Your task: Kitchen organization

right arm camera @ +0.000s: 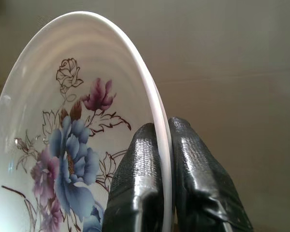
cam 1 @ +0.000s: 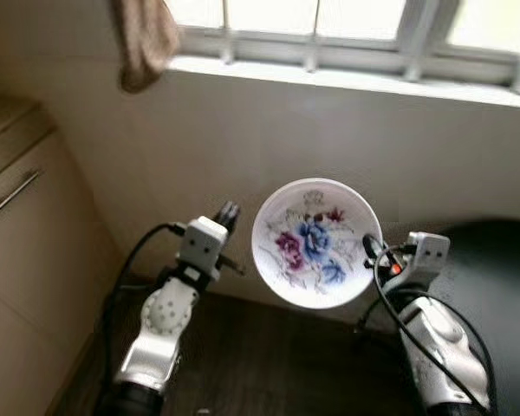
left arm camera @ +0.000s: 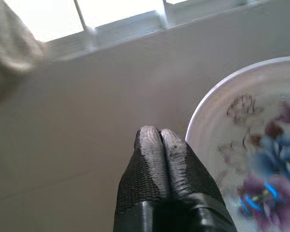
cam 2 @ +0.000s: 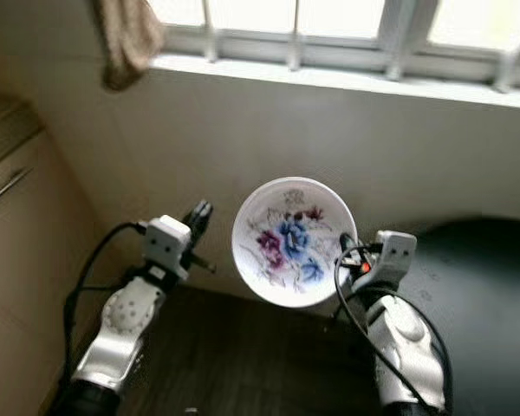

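A white plate [cam 1: 316, 243] with blue and purple flowers hangs in the air before a pale wall, tilted almost on edge with its face toward me. My right gripper [right arm camera: 165, 140] is shut on its rim, one finger on each side. In the head views that gripper [cam 1: 370, 247] meets the plate's right edge. My left gripper [cam 1: 230, 212] is raised just left of the plate, shut and empty, its fingertips [left arm camera: 157, 137] pressed together a little apart from the plate [left arm camera: 251, 154].
A window sill [cam 1: 347, 78] runs across the top with a brown cloth [cam 1: 143, 39] hanging at its left. A beige cabinet with a metal handle [cam 1: 16, 191] stands at left. A dark rounded surface [cam 1: 494, 277] lies at right, dark floor below.
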`<state>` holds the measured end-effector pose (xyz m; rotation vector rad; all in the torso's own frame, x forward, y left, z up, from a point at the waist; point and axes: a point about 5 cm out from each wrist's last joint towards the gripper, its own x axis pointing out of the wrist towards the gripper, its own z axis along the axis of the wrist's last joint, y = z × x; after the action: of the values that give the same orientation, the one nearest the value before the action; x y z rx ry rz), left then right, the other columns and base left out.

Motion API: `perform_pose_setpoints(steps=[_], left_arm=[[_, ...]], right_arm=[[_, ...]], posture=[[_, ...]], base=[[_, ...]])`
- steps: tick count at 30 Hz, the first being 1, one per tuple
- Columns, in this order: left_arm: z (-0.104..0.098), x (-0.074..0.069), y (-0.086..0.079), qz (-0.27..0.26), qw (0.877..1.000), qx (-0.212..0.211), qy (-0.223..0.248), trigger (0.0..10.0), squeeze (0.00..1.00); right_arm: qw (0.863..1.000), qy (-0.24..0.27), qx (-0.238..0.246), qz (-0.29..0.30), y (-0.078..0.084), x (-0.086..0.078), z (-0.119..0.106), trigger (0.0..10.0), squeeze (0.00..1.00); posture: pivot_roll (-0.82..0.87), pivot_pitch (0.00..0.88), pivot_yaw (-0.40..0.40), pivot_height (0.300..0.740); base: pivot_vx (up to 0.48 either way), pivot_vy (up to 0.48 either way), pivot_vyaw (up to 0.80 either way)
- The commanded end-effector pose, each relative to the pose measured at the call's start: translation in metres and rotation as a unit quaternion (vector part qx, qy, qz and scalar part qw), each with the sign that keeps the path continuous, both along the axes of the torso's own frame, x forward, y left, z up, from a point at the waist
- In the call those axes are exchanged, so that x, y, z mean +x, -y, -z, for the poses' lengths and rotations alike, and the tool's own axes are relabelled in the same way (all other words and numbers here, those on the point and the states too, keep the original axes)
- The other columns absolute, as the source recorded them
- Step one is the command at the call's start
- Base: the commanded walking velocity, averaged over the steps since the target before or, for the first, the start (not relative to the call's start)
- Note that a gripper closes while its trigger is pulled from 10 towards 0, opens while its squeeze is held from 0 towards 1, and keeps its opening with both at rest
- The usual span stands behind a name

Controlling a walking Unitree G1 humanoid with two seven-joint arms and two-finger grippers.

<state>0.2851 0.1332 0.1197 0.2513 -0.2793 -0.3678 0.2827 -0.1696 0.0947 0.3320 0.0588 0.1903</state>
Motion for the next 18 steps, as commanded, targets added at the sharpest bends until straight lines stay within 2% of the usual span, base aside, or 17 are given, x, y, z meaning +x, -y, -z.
perform_pose_setpoints(steps=[1,18], left_arm=[[0.0006,-0.0002,0.0080,0.012,1.000,0.001,-0.003,10.0,0.00],[0.0013,-0.0001,0.0079,0.011,1.000,0.002,-0.008,10.0,0.00]], right_arm=[[1.000,0.012,-0.010,0.015,0.0090,-0.0002,-0.0037,0.0,0.00],[0.999,0.017,-0.030,0.015,0.0073,0.0001,-0.0037,0.0,0.00]], posture=[[0.10,0.000,-0.052,0.740],[0.10,0.000,-0.053,0.740]], base=[[0.000,0.000,0.80],[0.000,0.000,0.80]])
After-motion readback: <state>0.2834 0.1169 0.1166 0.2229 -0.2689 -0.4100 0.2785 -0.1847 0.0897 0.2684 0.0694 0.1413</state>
